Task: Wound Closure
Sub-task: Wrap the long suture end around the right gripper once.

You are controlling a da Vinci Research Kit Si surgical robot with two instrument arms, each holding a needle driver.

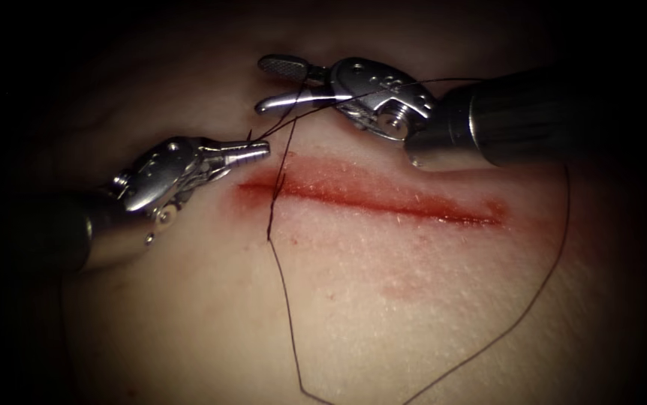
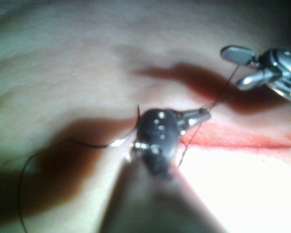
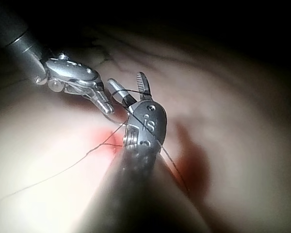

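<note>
left hand (image 1: 252, 154): closed on thread (image 1: 282, 270) | right hand (image 1: 282, 84): open, empty | 1 cut (image 1: 383, 199)

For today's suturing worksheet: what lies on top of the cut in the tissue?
Red fluid sits along the cut. The thread crosses its left end, running up to the left hand, shut on it. The right hand is open, empty. The stitch under the surface is hidden.
</note>
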